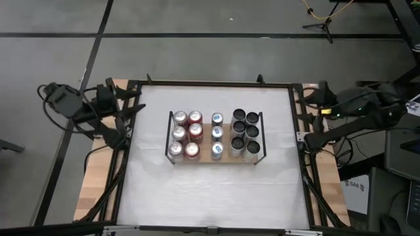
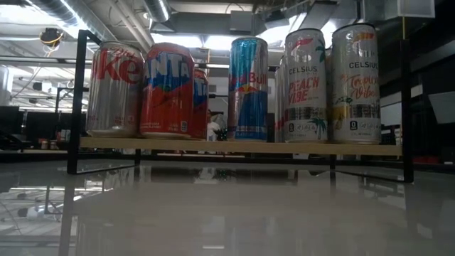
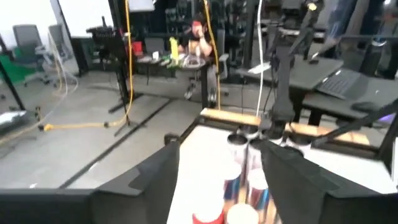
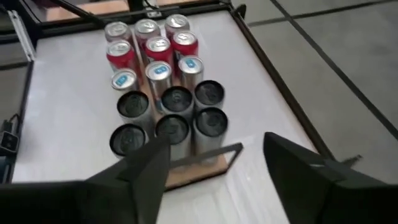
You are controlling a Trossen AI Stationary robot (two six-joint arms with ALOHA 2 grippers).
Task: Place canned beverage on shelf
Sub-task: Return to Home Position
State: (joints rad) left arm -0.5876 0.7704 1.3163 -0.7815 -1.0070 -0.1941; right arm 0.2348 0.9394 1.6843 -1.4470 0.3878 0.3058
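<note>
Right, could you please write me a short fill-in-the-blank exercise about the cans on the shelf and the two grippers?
1. The shelf carries a single column of ___ blue Red Bull cans.
2. The black-topped cans number ___ in all.
3. In the low view, the red can beside the Coke can reads ___.
4. The left gripper and the right gripper are at the sides of the table, holding nothing, fingers ___.

Missing words: three; six; Fanta; open.
</note>
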